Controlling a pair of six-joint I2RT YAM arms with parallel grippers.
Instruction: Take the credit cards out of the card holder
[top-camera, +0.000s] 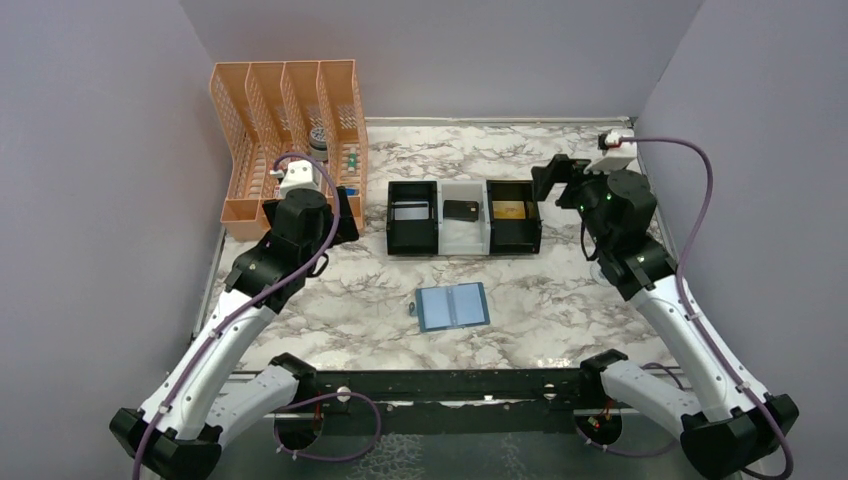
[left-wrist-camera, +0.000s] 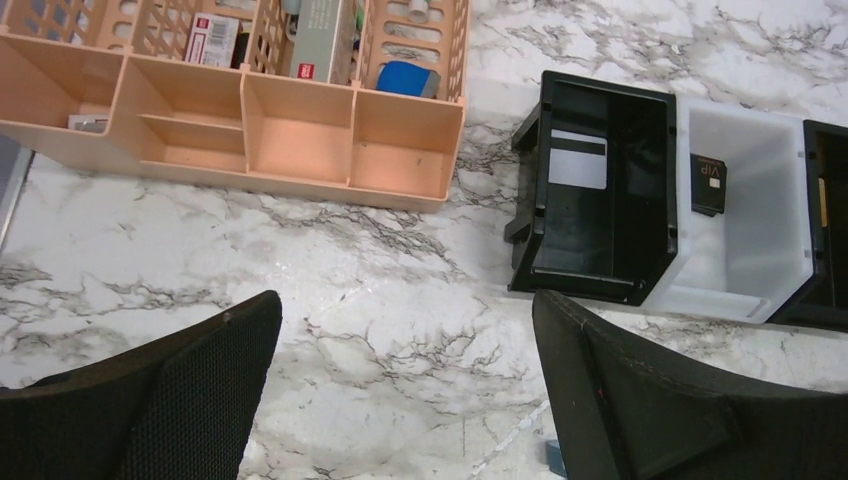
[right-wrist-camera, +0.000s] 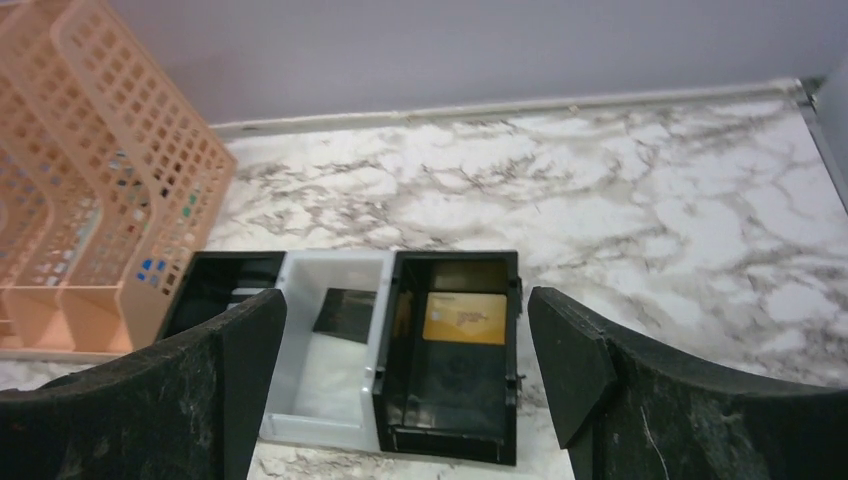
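The teal-blue card holder (top-camera: 453, 306) lies open and flat on the marble table, in front of a three-compartment tray (top-camera: 465, 248). No card shows in it. The silver-grey card (top-camera: 411, 211) lies in the tray's left black compartment, the black card (top-camera: 460, 210) in the white middle one, the gold card (top-camera: 508, 210) in the right black one. My left gripper (top-camera: 343, 213) is open and empty, left of the tray. My right gripper (top-camera: 548, 180) is open and empty above the tray's right end. The right wrist view shows the gold card (right-wrist-camera: 465, 318) and black card (right-wrist-camera: 346, 315) between open fingers.
An orange mesh organizer (top-camera: 285, 140) with small items stands at the back left, close behind my left gripper; it also shows in the left wrist view (left-wrist-camera: 250, 130). Grey walls enclose the table on three sides. A black rail (top-camera: 440, 385) runs along the near edge.
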